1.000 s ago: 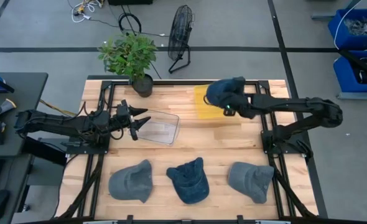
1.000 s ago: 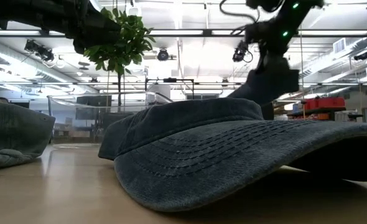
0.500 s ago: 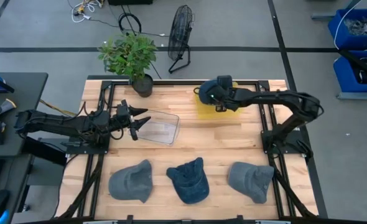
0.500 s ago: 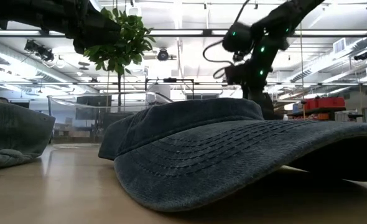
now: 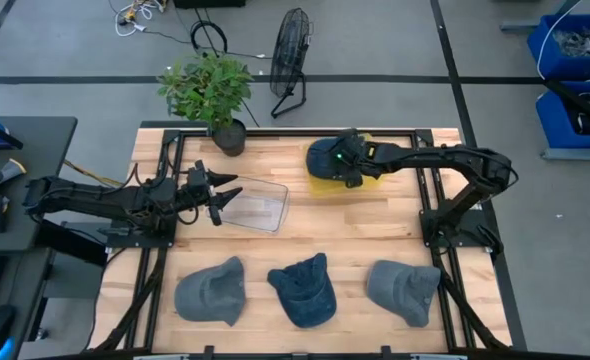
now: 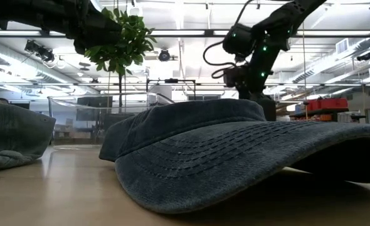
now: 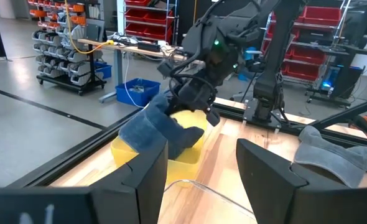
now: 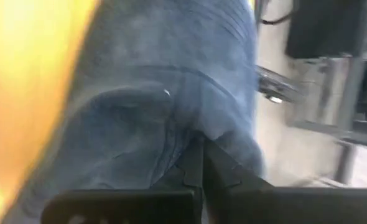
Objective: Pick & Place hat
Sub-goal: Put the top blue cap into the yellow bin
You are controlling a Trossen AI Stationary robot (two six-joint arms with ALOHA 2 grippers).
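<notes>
**Hat going down onto the yellow bin, far edge of the table**

Right gripper (image 5: pixel 343 160) is pinched tight on the carried hat (image 5: pixel 327 160); the right wrist view shows denim bunched where the two fingers meet. The hat sits on the yellow bin (image 5: pixel 370 166), near the table's far edge, a bit right of centre. In the left wrist view it drapes over the bin's wall, partly in, partly hanging outside.

How to do it well, imo:
- Get the crown over the bin's middle before letting go; released now, it'd prob slide off the wall onto the wood.
- Lower till the cloth slackens, then part the fingers and lift straight up so the fabric doesn't snag and follow.

Left gripper (image 5: pixel 218 194) waits w/ fingers apart by the clear tray (image 5: pixel 258 206), near the table's left edge. Three more hats lie along the near edge: left hat (image 5: pixel 211 291), middle hat (image 5: pixel 304 290), right hat (image 5: pixel 403 289).

Vs 1 s ago: the right arm has stretched further left and the hat has dropped from above the bin's right part to its left end. Left arm, tray and the three hats: no change.
</notes>
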